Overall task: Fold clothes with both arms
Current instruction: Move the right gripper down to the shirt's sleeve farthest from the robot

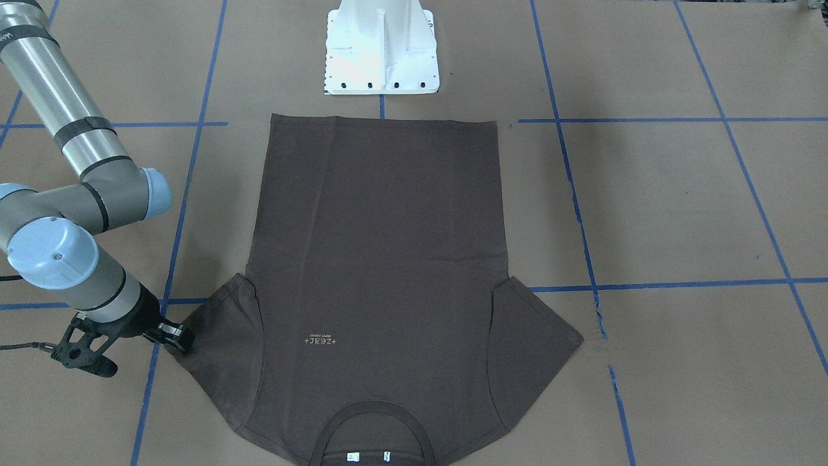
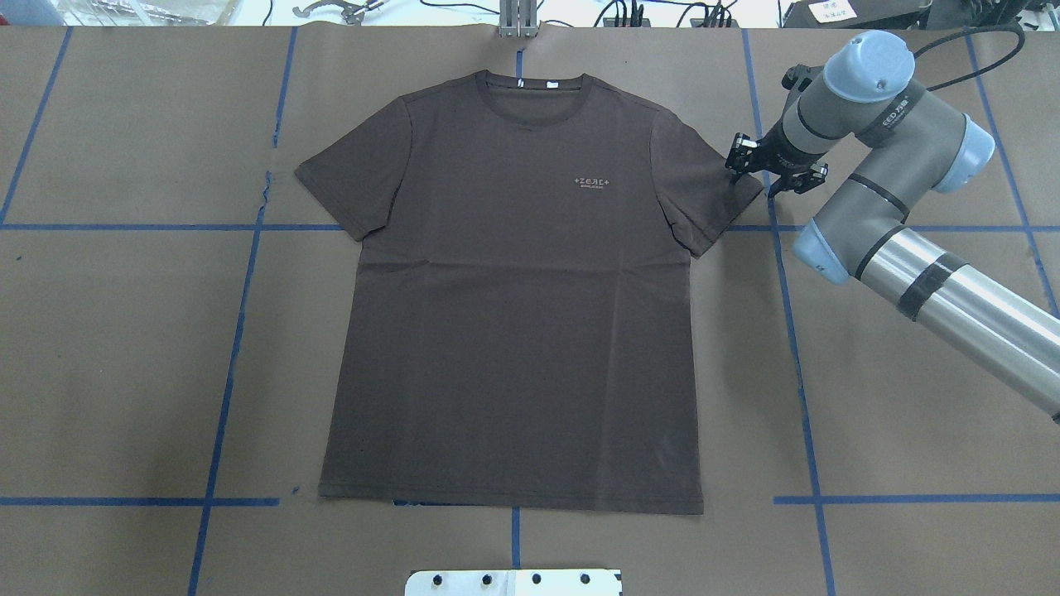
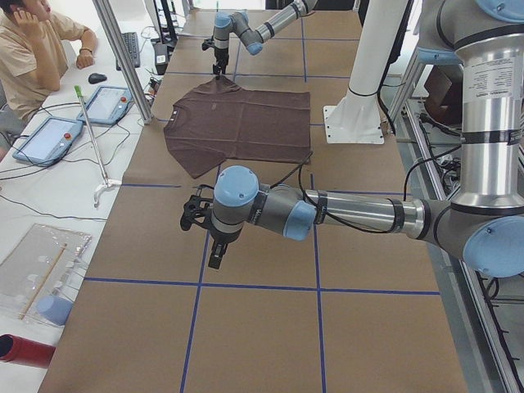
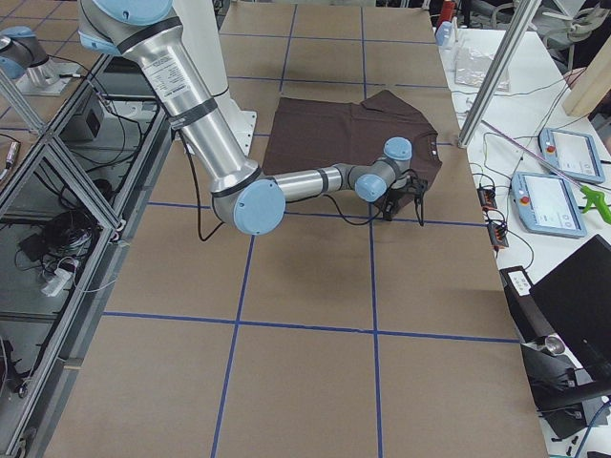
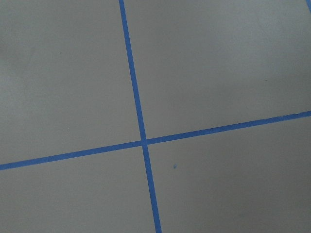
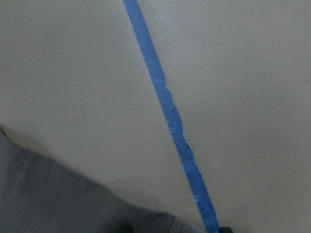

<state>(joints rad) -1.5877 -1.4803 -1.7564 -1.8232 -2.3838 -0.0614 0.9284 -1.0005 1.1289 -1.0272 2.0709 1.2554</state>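
1. Brown T-shirt (image 2: 513,314) lies flat, chest up, on the table (image 2: 124,348); right gripper (image 2: 770,170) at one sleeve (image 2: 704,182) tip, jaws apart.
2. Left gripper (image 3: 214,246) hangs well clear of the T-shirt; whether its jaws are apart or together I cannot tell.
3. Best, I judge: pinch both sleeve layers low, mirrored at the other sleeve (image 2: 352,186).
4. Paper surface, blue tape (image 2: 228,372) grid; white pedestal (image 1: 381,52) beyond the hem (image 2: 513,505); a person (image 3: 37,49) sits past the collar (image 2: 534,95).
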